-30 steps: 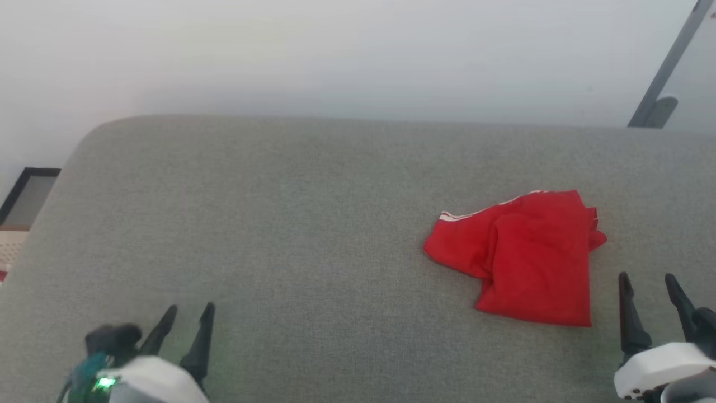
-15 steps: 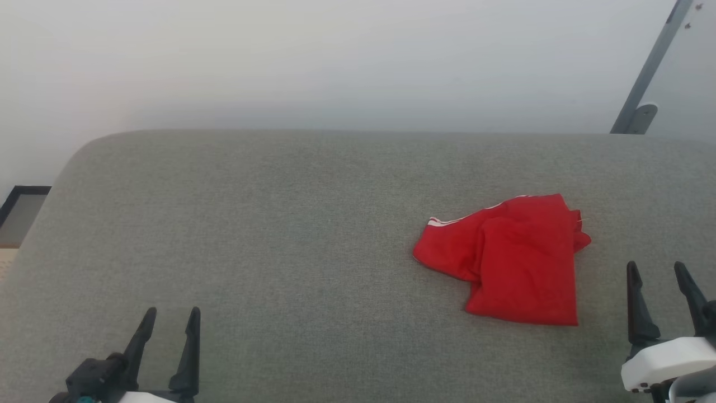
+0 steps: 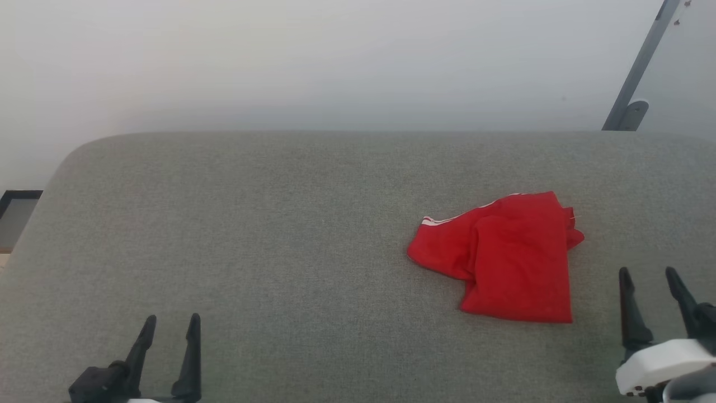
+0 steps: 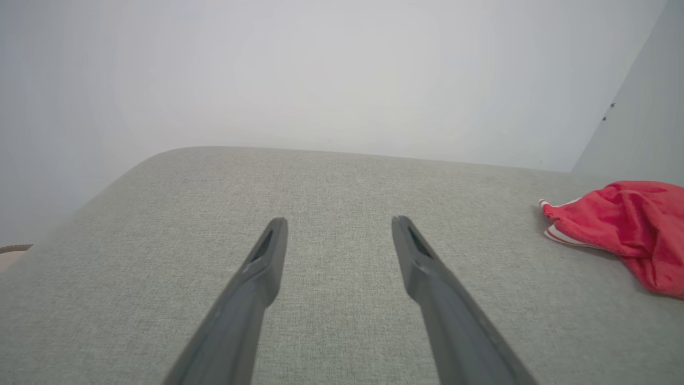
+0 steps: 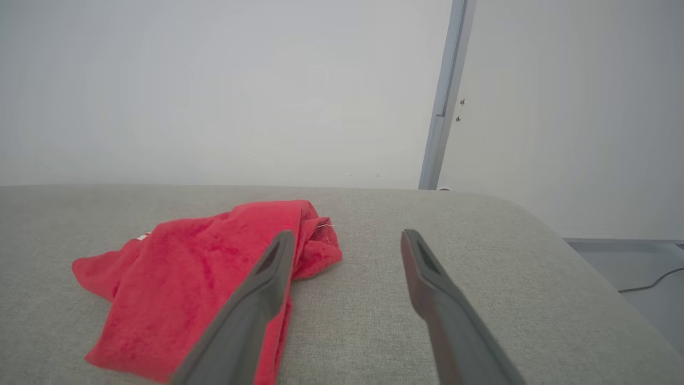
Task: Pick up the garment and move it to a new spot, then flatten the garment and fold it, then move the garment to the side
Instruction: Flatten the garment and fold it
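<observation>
The garment is a bright red cloth, loosely folded, with a white striped band along its upper left edge, lying on the right half of a grey fabric surface. My right gripper stands open just right of and below it, not touching. In the right wrist view the garment lies to the left, partly behind the left finger of the open right gripper. My left gripper is open at the lower left, far from the cloth. The left wrist view shows the left gripper open over bare fabric, with the garment at the far right.
The grey surface has rounded far corners and ends at a pale wall. A grey metal post leans at the upper right. A dark-framed panel sits past the left edge. Floor with a cable lies beyond the right edge.
The head view has shifted, so the garment sits slightly further left. My left gripper has risen slightly; both grippers stay open and the garment lies untouched.
</observation>
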Available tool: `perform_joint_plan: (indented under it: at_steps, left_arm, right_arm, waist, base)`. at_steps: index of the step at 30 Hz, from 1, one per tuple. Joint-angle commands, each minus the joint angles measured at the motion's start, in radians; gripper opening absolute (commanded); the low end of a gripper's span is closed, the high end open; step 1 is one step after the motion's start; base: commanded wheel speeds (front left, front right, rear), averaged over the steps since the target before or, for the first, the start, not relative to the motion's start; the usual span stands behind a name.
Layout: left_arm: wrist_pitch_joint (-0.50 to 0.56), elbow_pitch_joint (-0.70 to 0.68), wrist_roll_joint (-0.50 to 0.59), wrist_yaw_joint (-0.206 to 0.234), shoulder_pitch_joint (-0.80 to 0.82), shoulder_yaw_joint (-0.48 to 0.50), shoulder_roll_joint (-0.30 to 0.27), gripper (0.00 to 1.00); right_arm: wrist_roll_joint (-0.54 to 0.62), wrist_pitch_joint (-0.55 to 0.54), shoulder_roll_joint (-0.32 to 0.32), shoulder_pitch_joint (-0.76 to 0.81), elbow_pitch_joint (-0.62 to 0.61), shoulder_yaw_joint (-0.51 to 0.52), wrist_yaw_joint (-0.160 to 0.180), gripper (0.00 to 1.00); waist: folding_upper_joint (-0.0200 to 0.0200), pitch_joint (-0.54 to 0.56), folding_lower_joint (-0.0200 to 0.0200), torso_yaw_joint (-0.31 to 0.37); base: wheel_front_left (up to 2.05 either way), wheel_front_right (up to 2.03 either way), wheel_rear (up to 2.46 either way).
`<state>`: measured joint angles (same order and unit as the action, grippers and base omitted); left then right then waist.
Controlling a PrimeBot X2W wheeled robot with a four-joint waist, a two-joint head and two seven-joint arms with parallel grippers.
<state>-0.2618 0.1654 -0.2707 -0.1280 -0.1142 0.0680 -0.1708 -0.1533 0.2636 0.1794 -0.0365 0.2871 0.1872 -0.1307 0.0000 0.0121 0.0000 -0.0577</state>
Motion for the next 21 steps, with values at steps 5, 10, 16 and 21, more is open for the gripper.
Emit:
perform_joint_plan:
  at_steps: [5,10,16,21]
  left_arm:
    - [-0.004,0.002,0.01,-0.003,-0.01,-0.007,0.018,1.0]
    - [-0.004,0.009,-0.001,-0.002,0.014,-0.028,0.036,1.0]
    - [-0.004,0.026,-0.015,-0.002,0.078,-0.07,0.058,1.0]
    - [-0.004,0.043,-0.027,-0.003,0.129,-0.099,0.07,1.0]
  right_arm:
    - [-0.027,-0.038,0.043,-0.048,0.054,-0.064,0.0,1.0]
    - [-0.047,-0.234,0.159,-0.163,0.073,-0.188,0.0,1.0]
    - [-0.173,-0.548,0.321,-0.335,0.091,-0.314,0.001,1.0]
    - [-0.325,-0.761,0.417,-0.45,0.096,-0.425,0.0,1.0]
  waist:
    - [0.0,-0.006,0.0,0.001]
    - [0.0,-0.053,0.0,-0.003]
    - [0.0,-0.146,0.0,-0.033]
    - [0.0,-0.226,0.0,-0.057]
  base:
    - [0.0,0.0,0.0]
    - [0.0,0.0,0.0]
    - [0.0,0.0,0.0]
    - [0.0,0.0,0.0]
